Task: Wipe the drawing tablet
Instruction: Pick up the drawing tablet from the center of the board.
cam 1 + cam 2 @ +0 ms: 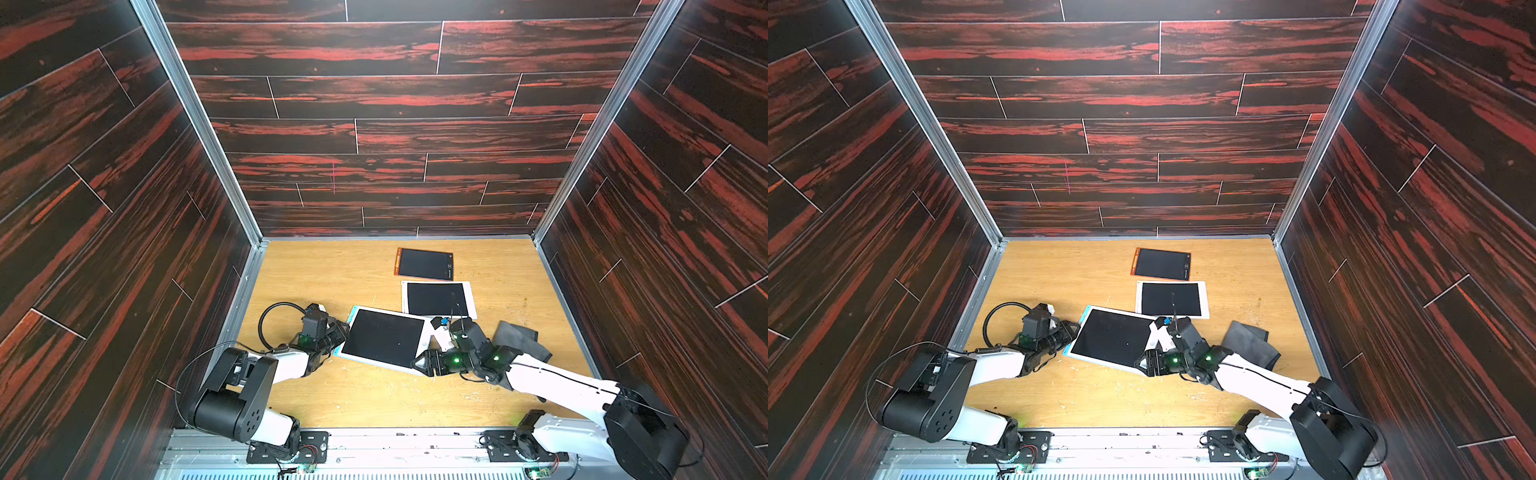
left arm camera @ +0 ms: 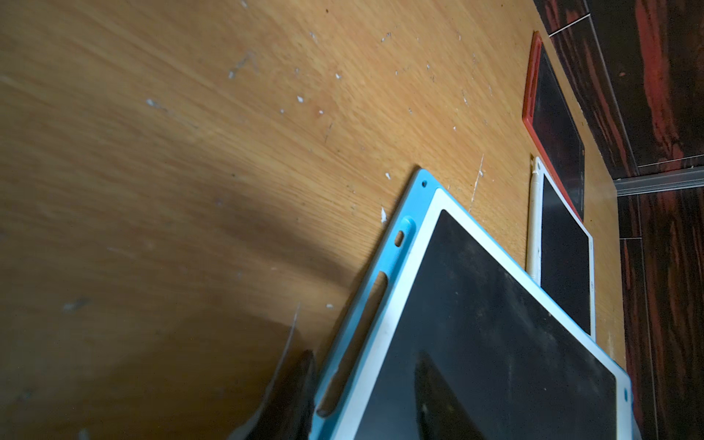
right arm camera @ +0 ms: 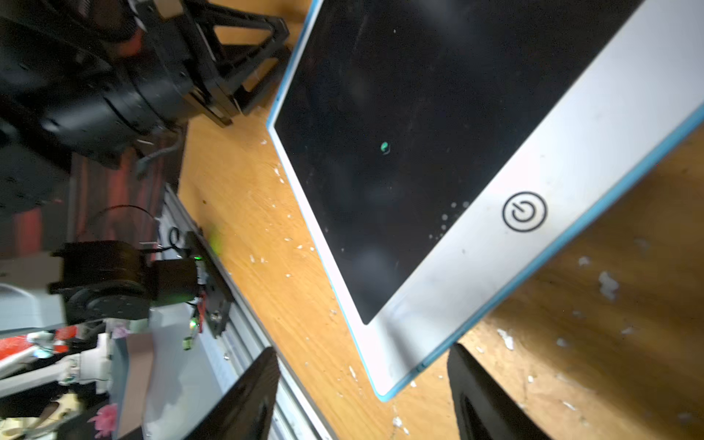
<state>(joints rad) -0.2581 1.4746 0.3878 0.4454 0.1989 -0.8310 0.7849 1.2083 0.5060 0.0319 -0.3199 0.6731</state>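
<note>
Between both arms the tablet [image 1: 384, 337] lies on the table [image 1: 332, 274], its long axis running from the left gripper [image 1: 338, 332] across to the right gripper [image 3: 362, 354]. The right jaws stand apart, with the tablet's near corner between them. The left one does not clamp the edge. The cloth [image 1: 519, 338] lies behind the right wrist, so I judge the right arm is nearer to it.
</note>
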